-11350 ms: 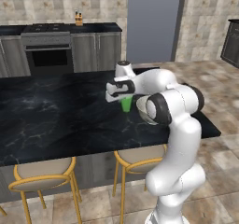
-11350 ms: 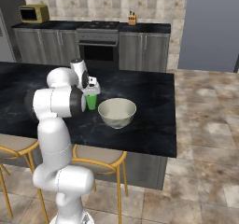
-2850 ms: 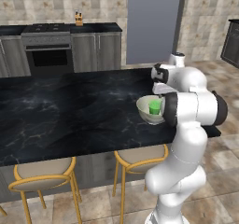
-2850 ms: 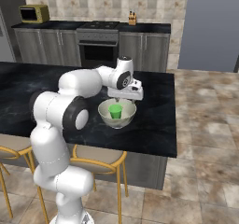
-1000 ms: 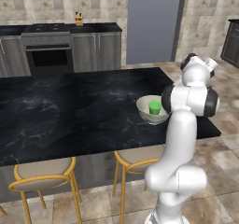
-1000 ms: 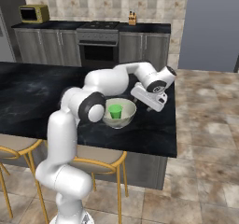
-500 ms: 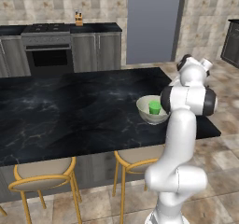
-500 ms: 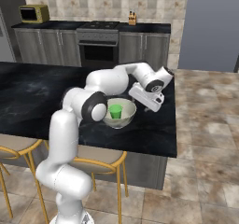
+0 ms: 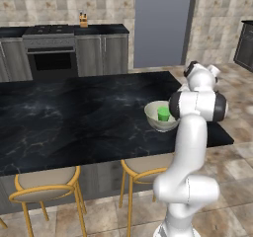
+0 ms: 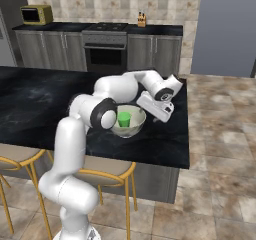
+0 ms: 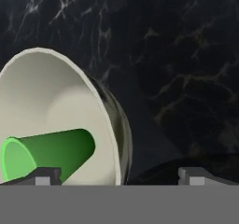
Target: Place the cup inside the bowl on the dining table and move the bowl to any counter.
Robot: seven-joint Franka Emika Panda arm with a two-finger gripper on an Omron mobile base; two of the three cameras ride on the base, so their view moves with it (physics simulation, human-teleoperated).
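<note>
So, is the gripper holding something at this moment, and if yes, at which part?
Nothing is held. The gripper is open, its fingertips on either side of the bowl rim, not closed on it. The cup stands free inside the bowl.

cup (image 10: 123, 118) in bowl (image 10: 135, 126) on dining table (image 10: 45, 99).

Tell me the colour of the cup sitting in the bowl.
Bright green. The cup shows best in the hand view, inside the cream bowl.

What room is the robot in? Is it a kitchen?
Yes, it looks like a kitchen: an oven sits among grey cabinets, a yellow microwave stands on the counter, and stools line the dining table.
</note>
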